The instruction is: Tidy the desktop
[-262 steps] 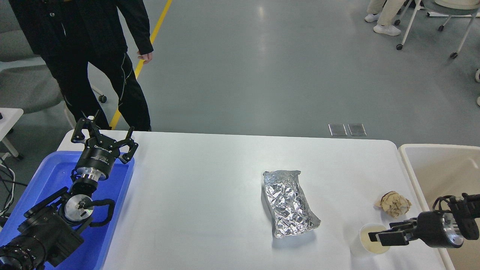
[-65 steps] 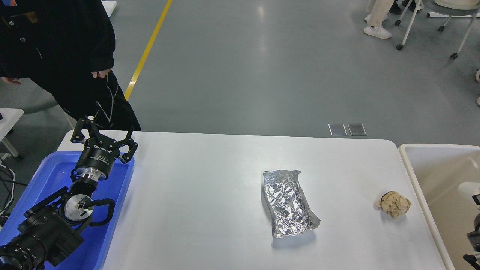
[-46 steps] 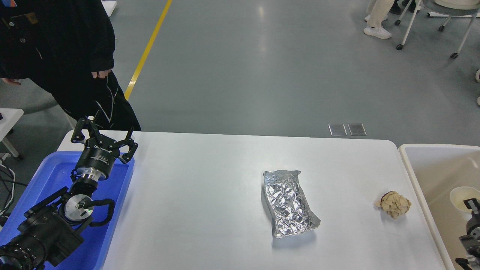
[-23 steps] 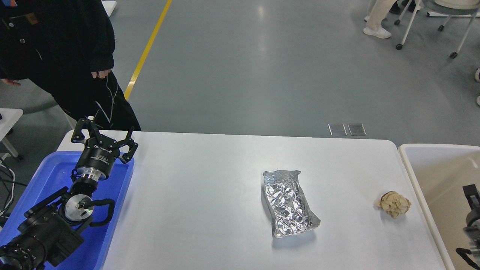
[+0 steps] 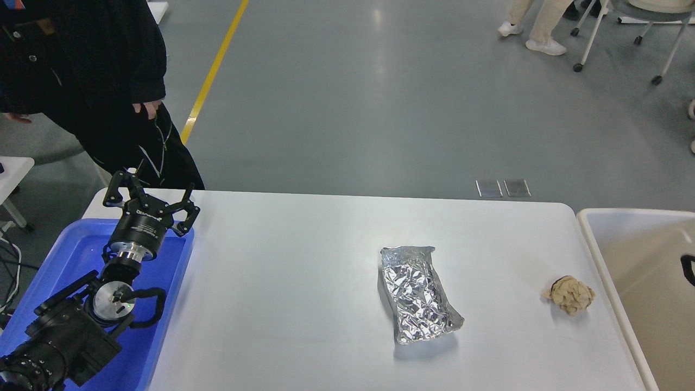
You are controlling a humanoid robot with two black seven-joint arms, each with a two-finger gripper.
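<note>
The white desktop (image 5: 304,271) holds a crumpled silver foil packet (image 5: 421,296) right of centre and a crumpled tan paper ball (image 5: 570,295) near its right edge. My left gripper (image 5: 149,196) is open and empty, held above the far corner of the blue tray (image 5: 76,247), well left of both items. Of my right arm only a small black part (image 5: 688,270) shows at the right edge, over the beige bin (image 5: 630,255). Its fingers cannot be made out.
The blue tray lies on the desktop's left end under my left arm. The beige bin stands just off the right edge. A person in black (image 5: 92,81) stands behind the far left corner. Chairs and legs show far back right.
My right arm, which held a paper cup over the desktop earlier, carried it to the beige bin and has drawn back almost out of view. The cup no longer shows. The left arm is still.
</note>
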